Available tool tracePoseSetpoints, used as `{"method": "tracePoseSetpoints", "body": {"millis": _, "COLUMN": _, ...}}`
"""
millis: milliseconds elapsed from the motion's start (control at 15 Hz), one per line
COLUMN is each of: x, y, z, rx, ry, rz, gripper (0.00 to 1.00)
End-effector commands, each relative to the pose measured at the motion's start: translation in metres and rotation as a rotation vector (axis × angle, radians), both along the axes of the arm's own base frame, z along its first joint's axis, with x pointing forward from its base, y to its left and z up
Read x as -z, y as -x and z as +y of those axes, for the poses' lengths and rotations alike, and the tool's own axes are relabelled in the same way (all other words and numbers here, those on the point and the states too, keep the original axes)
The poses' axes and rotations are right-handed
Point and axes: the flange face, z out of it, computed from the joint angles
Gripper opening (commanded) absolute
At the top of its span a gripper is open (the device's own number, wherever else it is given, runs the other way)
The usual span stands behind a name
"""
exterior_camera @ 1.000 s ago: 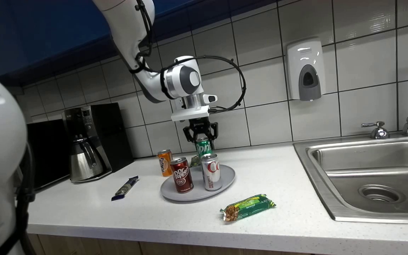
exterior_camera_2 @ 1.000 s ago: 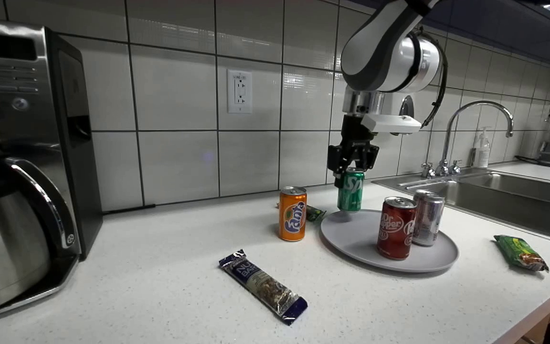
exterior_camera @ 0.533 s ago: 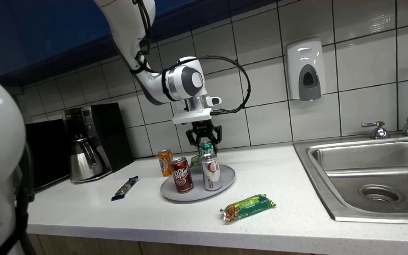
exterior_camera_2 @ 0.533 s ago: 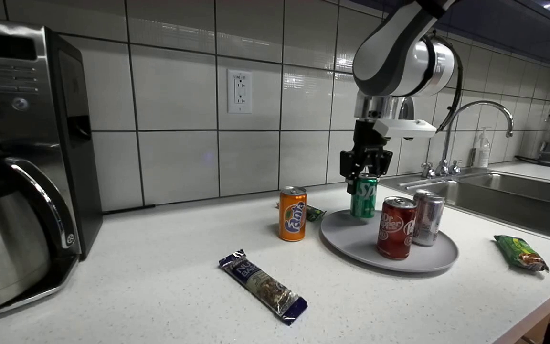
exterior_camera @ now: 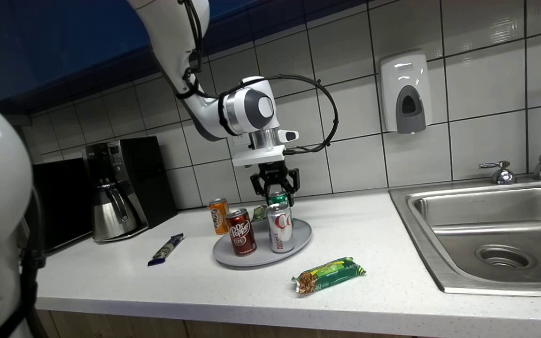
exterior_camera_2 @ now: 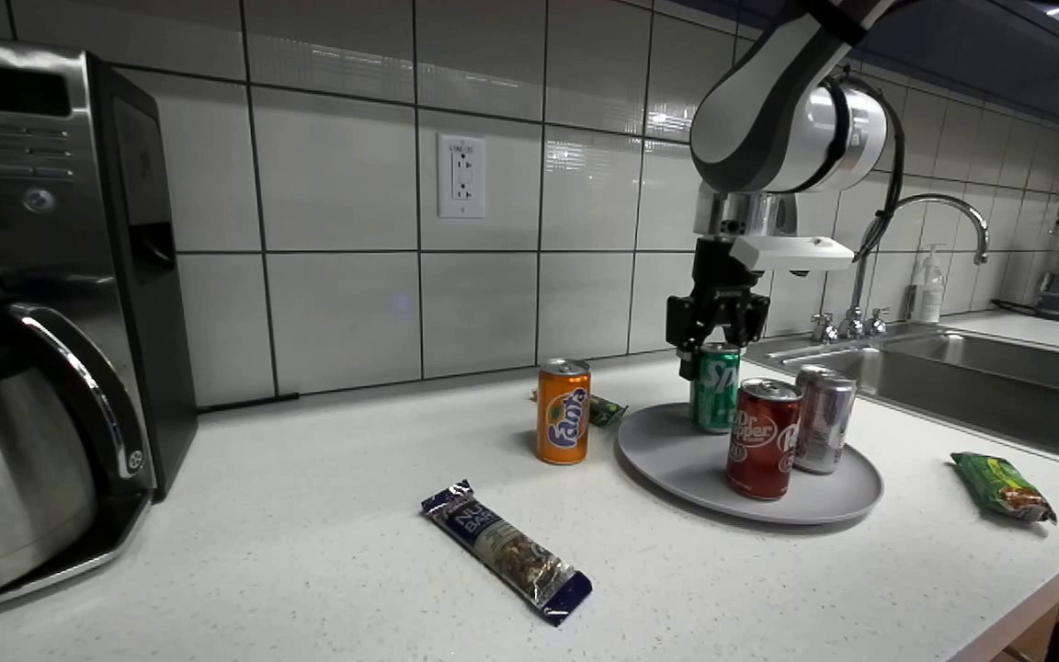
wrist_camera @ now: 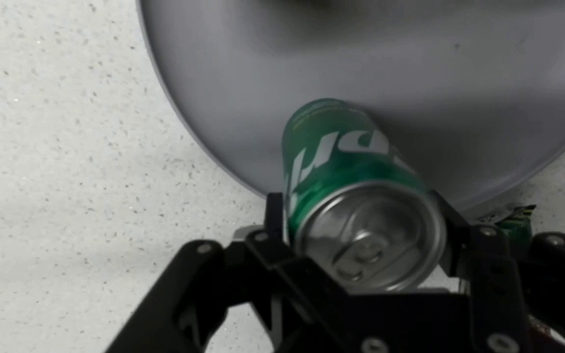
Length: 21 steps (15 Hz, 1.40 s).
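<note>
Gripper [exterior_camera_2: 715, 359] downward around green can [exterior_camera_2: 714, 401]

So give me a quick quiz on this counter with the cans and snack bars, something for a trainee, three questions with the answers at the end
1. True or false: the orange Fanta can stands on the counter, off the gray plate.
2. Which lies nearer the sink: the nut bar, or the green pack by the counter's front edge?
3. Multiple choice. Which can is nearest the hand? A, Dr Pepper; B, Fanta; C, Sprite.

Key: 1, true. 2, the green pack. 3, C.
</note>
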Motion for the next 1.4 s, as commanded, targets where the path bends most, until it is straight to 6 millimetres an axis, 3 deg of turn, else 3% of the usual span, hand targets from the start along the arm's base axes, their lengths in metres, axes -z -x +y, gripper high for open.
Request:
{"method": "tracePoseSetpoints", "body": {"millis": 0, "x": -0.011, "y": 0.004, "z": -0.001, "rx": 0.022, "ry": 0.001, "rz": -0.013, "gripper": 0.99}}
{"method": "tracePoseSetpoints", "body": {"millis": 533, "x": -0.031, "y": -0.003, "z": 0.005, "rx": -0.016, "ry": 0.016, "rz": -0.040, "gripper": 1.00}}
{"method": "tracePoseSetpoints", "body": {"millis": 1333, "x": -0.053, "y": -0.032, "z": 0.007, "rx": -0.189, "ry": 0.023, "rz": -0.075, "gripper": 1.00}}
